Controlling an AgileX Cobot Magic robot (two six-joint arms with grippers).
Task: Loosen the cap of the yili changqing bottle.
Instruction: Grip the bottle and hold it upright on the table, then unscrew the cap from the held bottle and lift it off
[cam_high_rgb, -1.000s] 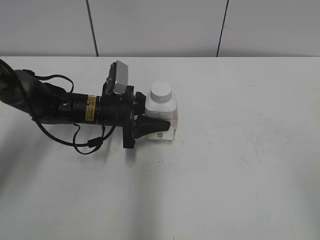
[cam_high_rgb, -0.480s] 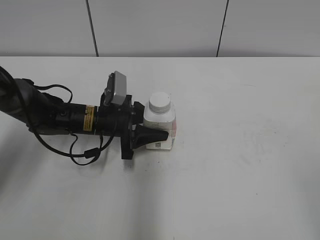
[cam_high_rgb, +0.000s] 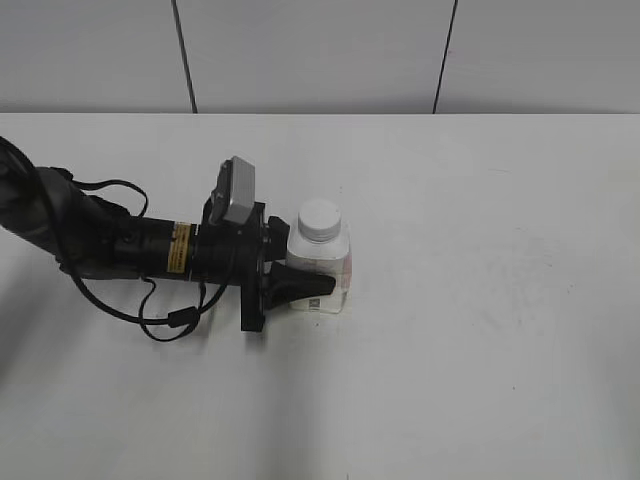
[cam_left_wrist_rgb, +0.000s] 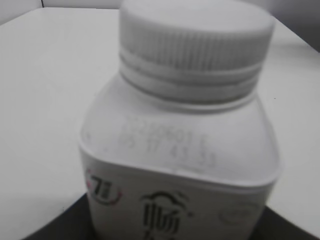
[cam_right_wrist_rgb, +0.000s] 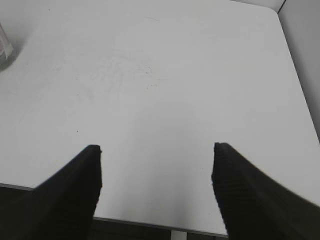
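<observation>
The yili changqing bottle (cam_high_rgb: 334, 256) stands upright on the white table, midway across, with its white cap (cam_high_rgb: 319, 218) on. My left gripper (cam_high_rgb: 320, 272) is shut on the bottle's body from the left; one black finger lies across its front and the other is hidden behind it. In the left wrist view the bottle (cam_left_wrist_rgb: 180, 165) fills the frame, with the cap (cam_left_wrist_rgb: 195, 37) on top and the dark jaws of the left gripper (cam_left_wrist_rgb: 172, 232) at both bottom corners. My right gripper (cam_right_wrist_rgb: 156, 149) is open and empty over bare table; it does not show in the exterior view.
The white table (cam_high_rgb: 480, 330) reaches back to a grey panelled wall (cam_high_rgb: 320, 50). The right wrist view shows the table's near edge (cam_right_wrist_rgb: 150, 222) just under the jaws and part of a clear object (cam_right_wrist_rgb: 4, 50) at the far left.
My left gripper and the bottle have shifted together a little toward the table's front. The bottle stays upright with the cap on.
</observation>
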